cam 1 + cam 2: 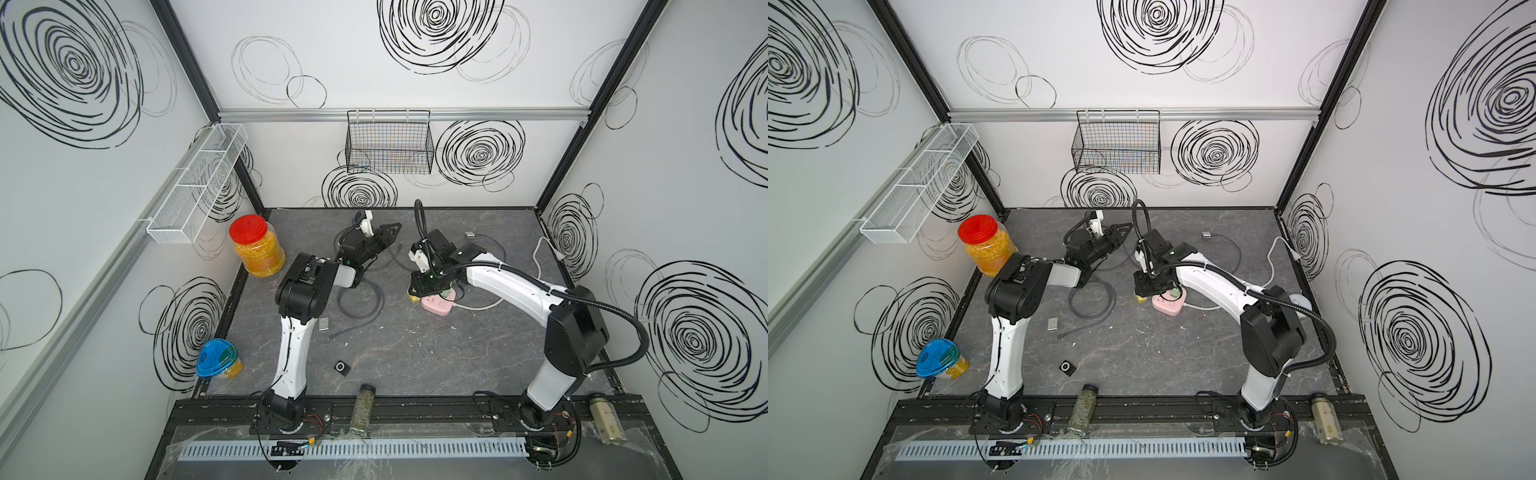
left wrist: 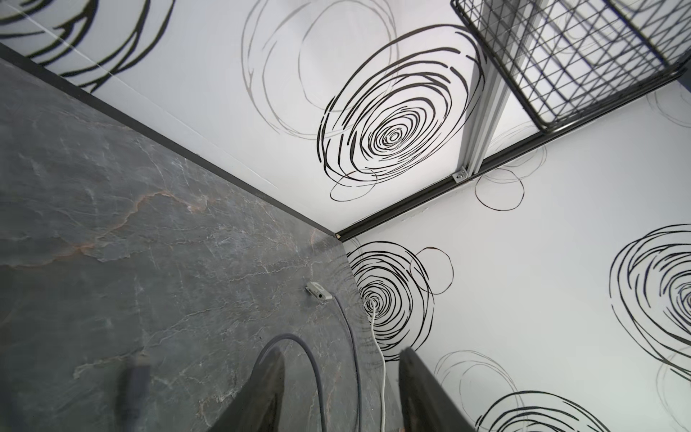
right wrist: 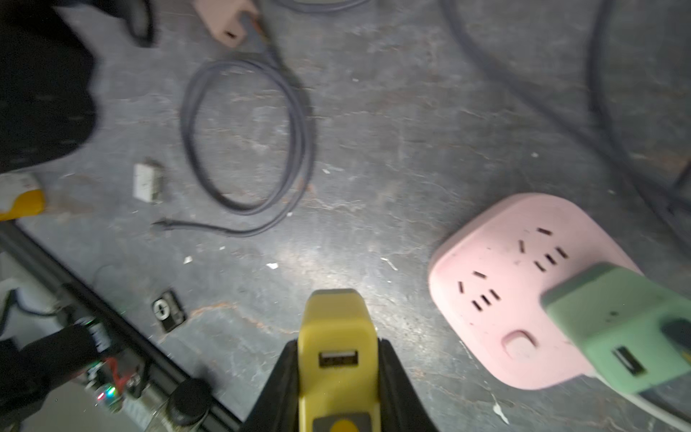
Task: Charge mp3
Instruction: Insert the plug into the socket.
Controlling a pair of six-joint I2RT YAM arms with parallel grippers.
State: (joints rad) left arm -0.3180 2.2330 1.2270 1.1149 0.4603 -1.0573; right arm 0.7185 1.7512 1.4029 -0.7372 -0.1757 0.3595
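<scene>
The mp3 (image 1: 343,368) (image 1: 1067,368) is a small black square player lying on the grey table near the front, clear of both arms; the right wrist view also shows the mp3 (image 3: 168,310). My right gripper (image 1: 415,291) (image 3: 338,359) is shut on a yellow USB charger (image 3: 336,348), low beside the pink power strip (image 1: 436,305) (image 3: 523,291). A green adapter (image 3: 617,325) is plugged into the strip. A grey cable (image 1: 359,305) (image 3: 246,142) lies coiled mid-table. My left gripper (image 1: 388,239) (image 2: 340,374) is open, raised at the back, holding nothing.
A silver connector (image 1: 469,235) (image 2: 318,293) with its cable lies at the back right. A small silver block (image 1: 324,323) sits by the left arm. A red-lidded jar (image 1: 255,245) and a blue-lidded tub (image 1: 218,359) stand at the left. Bottles (image 1: 362,409) lie on the front rail.
</scene>
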